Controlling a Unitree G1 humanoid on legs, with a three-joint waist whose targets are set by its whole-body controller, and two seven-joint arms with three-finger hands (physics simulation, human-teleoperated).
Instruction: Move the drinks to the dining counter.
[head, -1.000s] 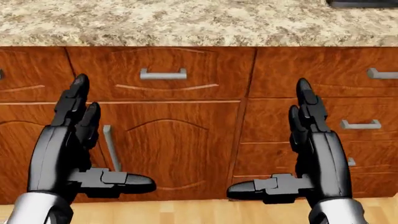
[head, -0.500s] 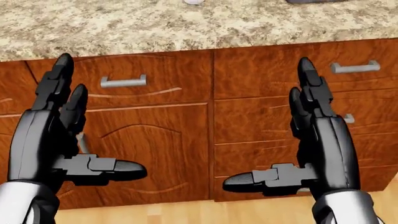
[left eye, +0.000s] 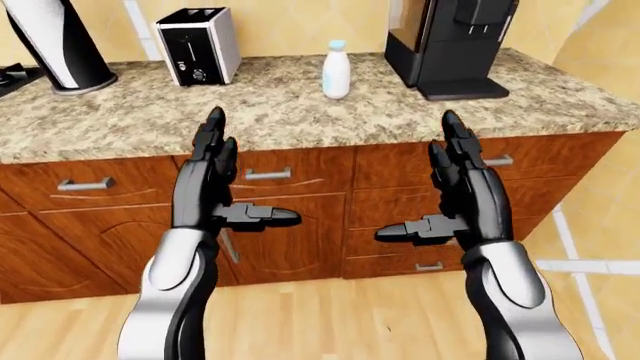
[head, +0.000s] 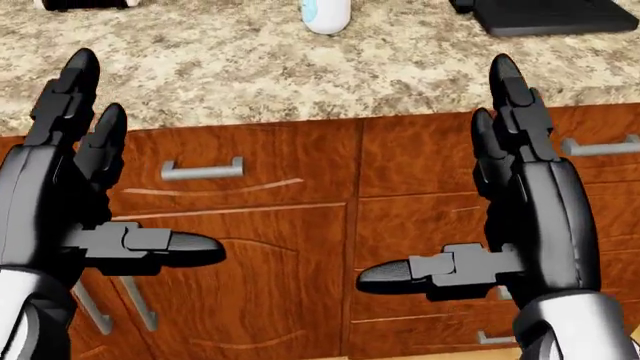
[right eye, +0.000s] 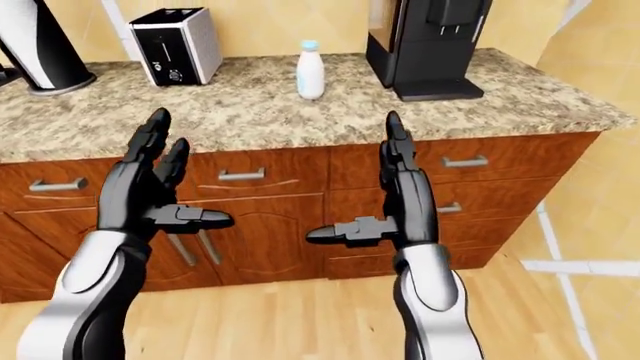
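Observation:
A white drink bottle with a light blue cap (left eye: 336, 69) stands upright on the granite counter (left eye: 280, 112), between the toaster and the coffee machine; its base shows at the top of the head view (head: 325, 15). My left hand (left eye: 222, 176) and right hand (left eye: 448, 187) are both open and empty, fingers up, thumbs pointing inward. They hang before the wooden cabinet fronts, below the counter edge and short of the bottle.
A silver toaster (left eye: 198, 45) stands left of the bottle, a black coffee machine (left eye: 455, 45) right of it, a black-and-white appliance (left eye: 60, 45) at far left. Wooden drawers and doors with metal handles (left eye: 268, 174) sit under the counter. Wood floor (left eye: 330, 322) below; the counter ends at right.
The whole picture has shifted down: the camera moved, bringing more countertop, the bottle's base and the coffee machine's base into the head view. Both hands stay open.

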